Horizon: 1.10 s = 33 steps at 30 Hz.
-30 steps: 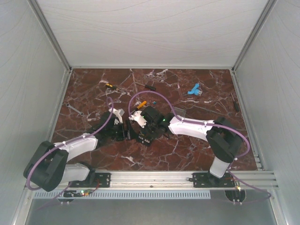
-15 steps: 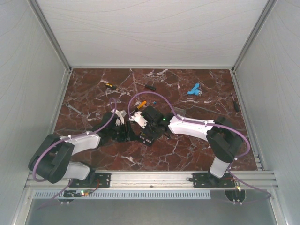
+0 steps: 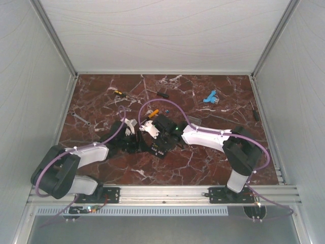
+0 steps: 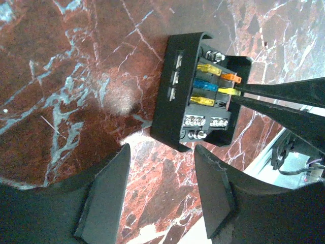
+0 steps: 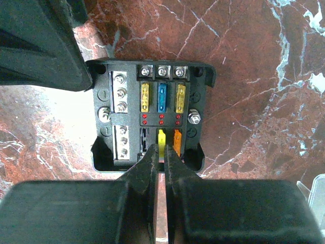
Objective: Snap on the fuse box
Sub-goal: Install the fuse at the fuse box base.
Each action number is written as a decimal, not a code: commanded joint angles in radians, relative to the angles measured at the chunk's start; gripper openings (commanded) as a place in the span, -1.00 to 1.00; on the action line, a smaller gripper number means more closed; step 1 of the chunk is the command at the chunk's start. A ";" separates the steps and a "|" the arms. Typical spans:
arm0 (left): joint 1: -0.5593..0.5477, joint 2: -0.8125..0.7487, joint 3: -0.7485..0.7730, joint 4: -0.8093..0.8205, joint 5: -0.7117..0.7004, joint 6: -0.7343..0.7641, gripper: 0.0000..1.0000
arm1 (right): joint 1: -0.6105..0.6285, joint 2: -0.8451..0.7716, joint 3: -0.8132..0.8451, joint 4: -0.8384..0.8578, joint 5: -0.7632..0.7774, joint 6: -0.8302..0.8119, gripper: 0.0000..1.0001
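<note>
The fuse box (image 3: 159, 148) is a black square box lying open on the marble. It holds yellow, blue and orange fuses, seen in the right wrist view (image 5: 152, 117) and the left wrist view (image 4: 200, 96). My right gripper (image 5: 162, 151) reaches into the box from its near edge, shut on a yellow fuse (image 5: 161, 138) in the lower row. Its fingers (image 4: 284, 99) enter the left wrist view from the right. My left gripper (image 4: 162, 150) is open and empty, just short of the box's side and not touching it. One of its fingers (image 5: 40, 46) shows beside the box's top-left corner.
A clear square lid (image 3: 196, 123) lies behind the right wrist. A blue connector (image 3: 209, 97), screwdrivers (image 3: 162, 93) (image 3: 119, 93), a wrench (image 3: 81, 119) and a dark tool (image 3: 255, 111) lie round the back and sides. Enclosure walls stand on three sides.
The left arm has folded its elbow and its gripper has shifted a little toward the fuse box. The right gripper has stayed at the box.
</note>
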 commanded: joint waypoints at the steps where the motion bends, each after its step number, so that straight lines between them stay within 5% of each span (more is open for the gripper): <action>1: -0.004 -0.047 0.035 0.024 -0.024 -0.012 0.09 | -0.001 0.026 -0.010 -0.005 -0.025 0.009 -1.00; 11: -0.023 0.043 0.071 0.017 -0.038 0.000 -0.03 | -0.001 0.019 -0.018 0.001 -0.028 0.022 -1.00; 22: -0.024 0.038 0.085 -0.061 -0.119 0.034 -0.43 | -0.005 -0.001 -0.019 -0.008 0.044 0.042 -1.00; 33: -0.024 0.039 0.080 -0.053 -0.107 0.033 -0.54 | -0.006 0.041 0.007 -0.049 0.017 0.058 -1.00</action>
